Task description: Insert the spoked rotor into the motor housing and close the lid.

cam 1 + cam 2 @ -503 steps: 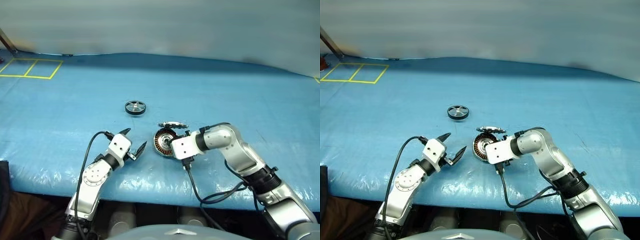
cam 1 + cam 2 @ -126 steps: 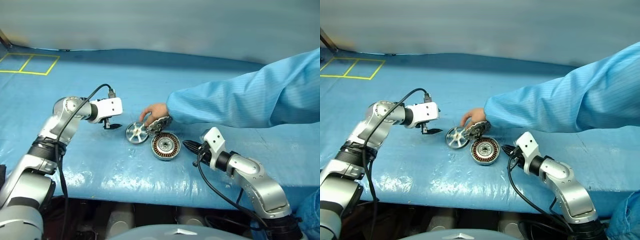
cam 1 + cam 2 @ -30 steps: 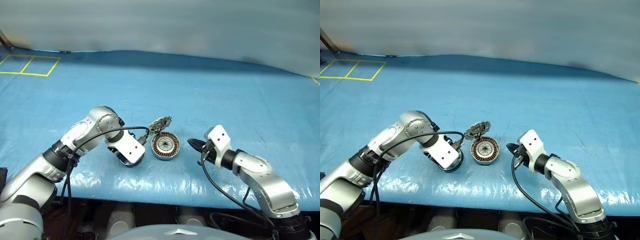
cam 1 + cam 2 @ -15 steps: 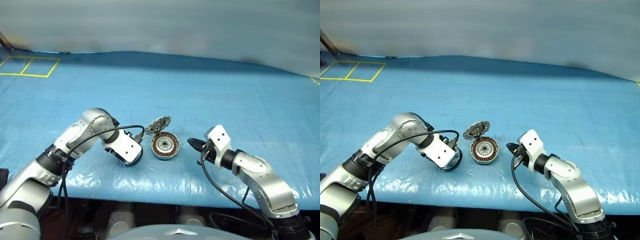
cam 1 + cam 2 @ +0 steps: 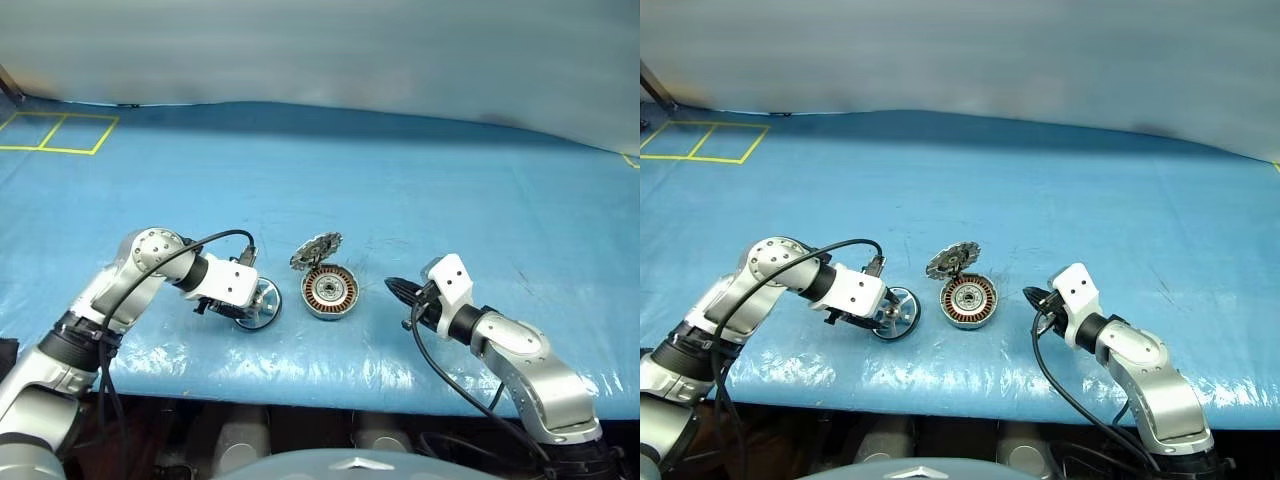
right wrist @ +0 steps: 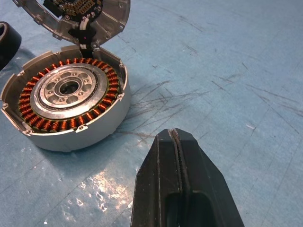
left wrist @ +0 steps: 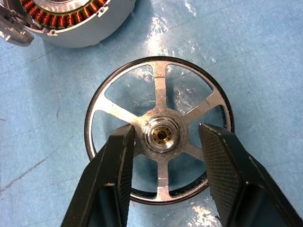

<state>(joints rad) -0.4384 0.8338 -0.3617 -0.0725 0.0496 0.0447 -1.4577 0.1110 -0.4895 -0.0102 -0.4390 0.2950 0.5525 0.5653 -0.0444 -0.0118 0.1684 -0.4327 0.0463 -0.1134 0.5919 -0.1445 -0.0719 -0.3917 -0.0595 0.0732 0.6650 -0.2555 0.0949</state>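
Fingers [image 7: 116, 179] of the left gripper [image 7: 163, 163] stand partly open, one on each side of the hub of the spoked rotor [image 7: 158, 130], their tips poked down through the gaps between the silver spokes. A sliver of space shows between each pad and the hub, so whether they already press on it cannot be told. The rotor lies flat on the blue sheet at the tips of that gripper.

Just past the left fingertips, toward the right arm, sits the motor housing [image 5: 329, 292], flat on the sheet and close beside the rotor without touching it. Its ring of copper windings and its dark centre face up. The lid [image 5: 315, 249] stands raised from the housing's far rim, swung fully back, its ribbed inner face turned toward the robot.

The right gripper [image 5: 392, 286] lies low over the sheet on the other side of the housing, its black fingers pressed together with nothing between them. Its tip points at the housing and stops a little short of the cup's wall, not touching. In the right wrist view the housing [image 6: 68, 106] lies ahead of the closed tips and off to one side, with the hinge and the upright lid [image 6: 83, 19] beyond it, and the black rim of the rotor [image 6: 7, 42] just visible further off
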